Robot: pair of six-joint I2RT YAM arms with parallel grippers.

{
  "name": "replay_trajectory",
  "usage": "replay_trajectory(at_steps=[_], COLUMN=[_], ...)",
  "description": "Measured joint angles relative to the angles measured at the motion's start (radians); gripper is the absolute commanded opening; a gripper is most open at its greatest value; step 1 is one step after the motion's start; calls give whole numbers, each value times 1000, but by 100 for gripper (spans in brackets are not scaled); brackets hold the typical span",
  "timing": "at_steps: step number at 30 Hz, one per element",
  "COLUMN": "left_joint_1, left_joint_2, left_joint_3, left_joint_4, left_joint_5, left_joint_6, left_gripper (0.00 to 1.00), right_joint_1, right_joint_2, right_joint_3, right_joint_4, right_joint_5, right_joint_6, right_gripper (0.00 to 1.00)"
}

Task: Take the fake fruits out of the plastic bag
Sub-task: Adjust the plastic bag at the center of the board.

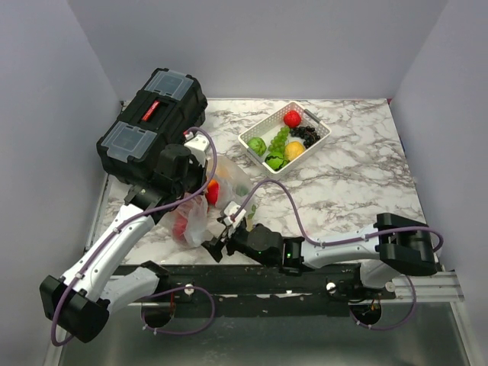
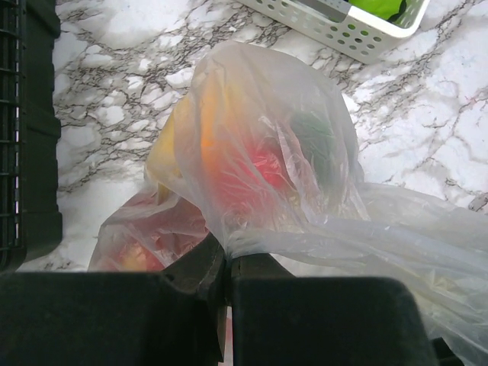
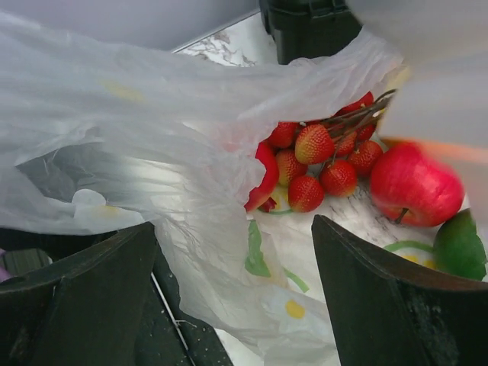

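The clear plastic bag point(image 1: 200, 213) lies crumpled at the table's near left. My left gripper point(image 1: 207, 177) is shut on a gathered fold of the plastic bag point(image 2: 267, 152), and red, orange and green shapes show blurred through the film. My right gripper point(image 3: 236, 274) stands open at the bag's mouth, with loose film lying between its fingers. Inside the mouth I see a cluster of red strawberries point(image 3: 320, 168), a red apple point(image 3: 415, 183) and a green piece point(image 3: 461, 244). In the top view the right gripper point(image 1: 221, 235) sits just right of the bag.
A white slotted basket point(image 1: 264, 120) at the back centre holds a red strawberry point(image 1: 292, 118), green and yellow fruits and dark grapes. The basket's corner point(image 2: 343, 30) shows beyond the bag. A black toolbox point(image 1: 152, 114) stands at the back left, close behind the left arm.
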Motion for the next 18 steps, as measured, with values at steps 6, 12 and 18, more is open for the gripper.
replay_trajectory(at_steps=[6, 12, 18], left_joint_1=[0, 0, 0], left_joint_2=[0, 0, -34], left_joint_3=[-27, -25, 48], left_joint_4=[28, 41, -60], left_joint_5=[23, 27, -18], left_joint_6=[0, -11, -88], left_gripper=[0, 51, 99], right_joint_1=[-22, -42, -42], right_joint_2=[-7, -3, 6], right_joint_3=[0, -1, -8], right_joint_4=[-16, -57, -95], right_joint_5=[54, 85, 76], right_joint_6=[29, 65, 81], right_gripper=[92, 98, 100])
